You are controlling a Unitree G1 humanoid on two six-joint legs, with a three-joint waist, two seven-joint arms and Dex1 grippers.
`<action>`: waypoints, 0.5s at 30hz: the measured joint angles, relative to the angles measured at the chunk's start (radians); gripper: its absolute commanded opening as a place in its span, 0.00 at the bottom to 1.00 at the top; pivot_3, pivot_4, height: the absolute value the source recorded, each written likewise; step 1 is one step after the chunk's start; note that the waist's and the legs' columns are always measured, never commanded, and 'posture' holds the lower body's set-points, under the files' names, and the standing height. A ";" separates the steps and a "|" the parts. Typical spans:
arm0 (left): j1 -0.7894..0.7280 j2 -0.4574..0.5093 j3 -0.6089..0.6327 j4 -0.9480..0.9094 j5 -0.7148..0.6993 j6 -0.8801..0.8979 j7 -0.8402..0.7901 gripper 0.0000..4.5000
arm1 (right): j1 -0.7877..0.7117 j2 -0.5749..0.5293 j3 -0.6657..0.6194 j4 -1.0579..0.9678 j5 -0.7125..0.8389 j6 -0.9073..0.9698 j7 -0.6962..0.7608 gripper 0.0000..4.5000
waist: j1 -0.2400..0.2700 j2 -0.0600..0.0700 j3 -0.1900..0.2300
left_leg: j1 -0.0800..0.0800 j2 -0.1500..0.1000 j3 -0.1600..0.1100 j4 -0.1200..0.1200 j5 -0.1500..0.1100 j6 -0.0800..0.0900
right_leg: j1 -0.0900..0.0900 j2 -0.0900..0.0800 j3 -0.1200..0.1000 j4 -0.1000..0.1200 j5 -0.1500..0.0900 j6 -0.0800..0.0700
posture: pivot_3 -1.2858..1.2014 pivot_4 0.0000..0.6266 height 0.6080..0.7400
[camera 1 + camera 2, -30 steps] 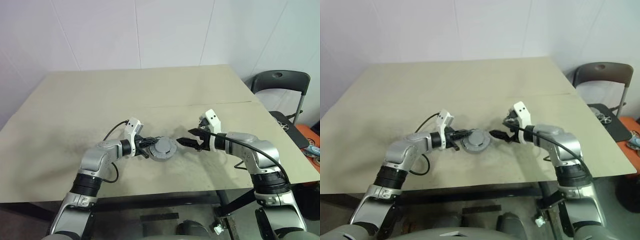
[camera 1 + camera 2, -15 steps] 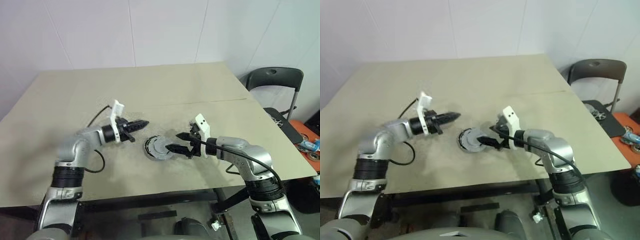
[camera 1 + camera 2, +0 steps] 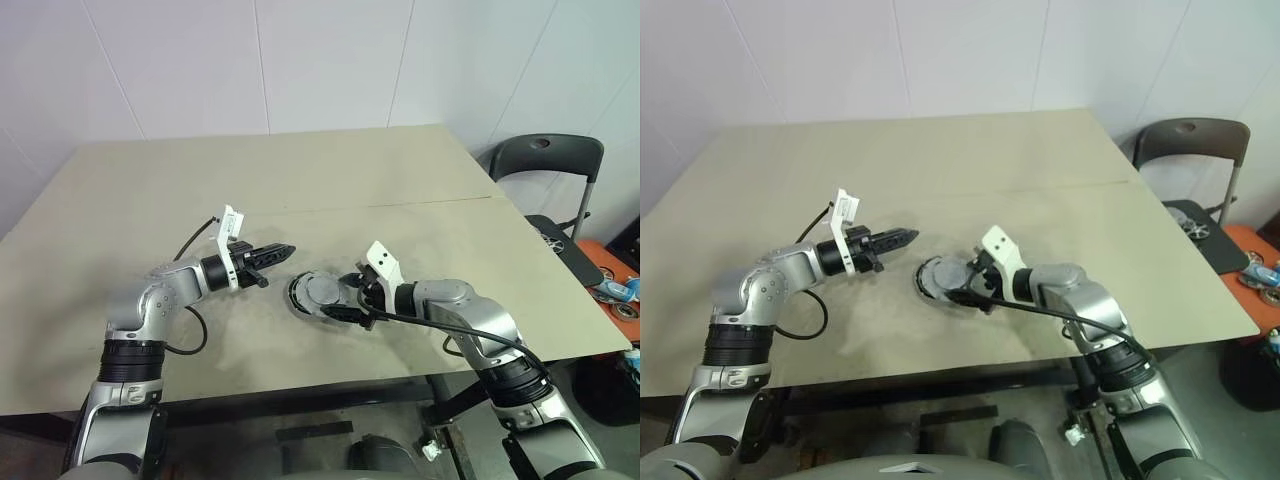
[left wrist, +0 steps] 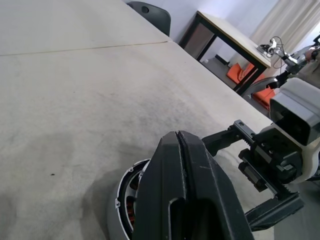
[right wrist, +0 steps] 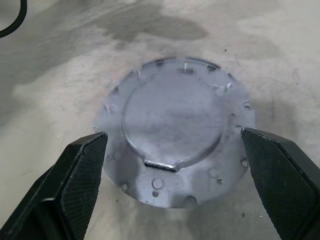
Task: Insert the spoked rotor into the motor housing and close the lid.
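- Now the housing point(image 3: 300, 296) sits on the bench point(image 3: 300, 190), near the middle of the front edge.
- On top of it lies the lid point(image 3: 322, 291), a flat grey disc. It looks a bit tilted and pushed to the right side, so part of the housing's rim peeks out on the left.
- From the left wrist view, brown coils point(image 4: 131, 206) show inside the housing's silver wall.
- Over the lid is the right pincer point(image 3: 345, 296), with its two black fingers point(image 5: 80, 180) spread wide, one on each side of the lid. They are close to the lid's rim, but I cannot tell if they touch it.
- Left of the housing, the left pincer point(image 3: 285, 249) hovers above the bench. It is clenched tight and holds nothing. Its tip points toward the housing but stays apart from it.
- Past the right edge of the bench stands a dark chair point(image 3: 545, 160).
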 measured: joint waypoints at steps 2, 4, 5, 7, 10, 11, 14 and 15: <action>0.000 -0.005 -0.001 0.000 0.000 0.000 0.009 0.00 | -0.007 0.015 0.005 0.021 -0.015 -0.020 -0.007 0.99 | -0.001 0.000 0.000 | 0.000 0.000 0.000 0.002 0.000 0.000 | 0.000 0.000 0.000 0.001 0.000 0.000 | 0.52 0.00 1.00; 0.000 -0.009 -0.002 0.000 0.000 -0.001 0.014 0.00 | -0.016 0.026 0.013 0.043 -0.035 -0.045 -0.015 0.99 | -0.002 0.000 0.000 | 0.000 0.000 0.000 0.003 0.000 0.000 | 0.001 0.000 0.000 0.002 0.000 0.000 | 0.52 0.00 1.00; 0.000 -0.010 -0.002 0.000 0.000 0.000 0.015 0.00 | -0.017 0.034 0.015 0.052 -0.043 -0.056 -0.019 0.99 | -0.002 0.000 0.000 | 0.000 0.000 0.000 0.004 0.000 0.000 | 0.001 0.000 0.000 0.002 0.000 0.000 | 0.52 0.00 1.00; 0.000 -0.010 -0.002 0.000 -0.001 0.000 0.016 0.00 | -0.019 0.046 0.018 0.061 -0.049 -0.065 -0.020 0.99 | -0.003 0.000 0.000 | 0.000 0.001 0.000 0.006 0.000 0.000 | 0.001 0.000 0.000 0.003 0.000 0.000 | 0.52 0.00 1.00; 0.003 -0.010 -0.002 0.000 -0.001 0.000 0.017 0.00 | -0.020 0.049 0.027 0.061 -0.050 -0.068 -0.002 0.99 | -0.003 0.000 0.000 | 0.000 0.001 0.000 0.008 0.000 0.000 | 0.002 0.000 0.000 0.004 0.001 0.000 | 0.52 0.00 1.00; 0.005 -0.008 -0.002 0.000 -0.001 0.000 0.019 0.00 | -0.020 0.049 0.030 0.061 -0.053 -0.071 0.000 0.99 | -0.003 0.000 0.000 | 0.000 0.001 0.000 0.008 0.000 0.000 | 0.002 0.000 0.000 0.004 0.001 -0.001 | 0.52 0.00 1.00; 0.011 -0.005 -0.002 0.000 -0.001 0.000 0.026 0.00 | -0.021 0.051 0.046 0.068 -0.073 -0.094 0.003 0.91 | -0.006 0.000 0.000 | 0.000 0.001 0.000 0.009 0.000 0.000 | 0.002 0.000 0.000 0.004 0.001 -0.001 | 0.52 0.00 1.00; 0.011 -0.005 -0.002 0.000 -0.001 0.000 0.028 0.00 | -0.023 0.053 0.050 0.076 -0.081 -0.105 0.005 0.86 | -0.007 0.000 0.000 | 0.000 0.001 0.000 0.009 0.000 0.000 | 0.002 0.000 0.000 0.004 0.002 -0.001 | 0.52 0.00 1.00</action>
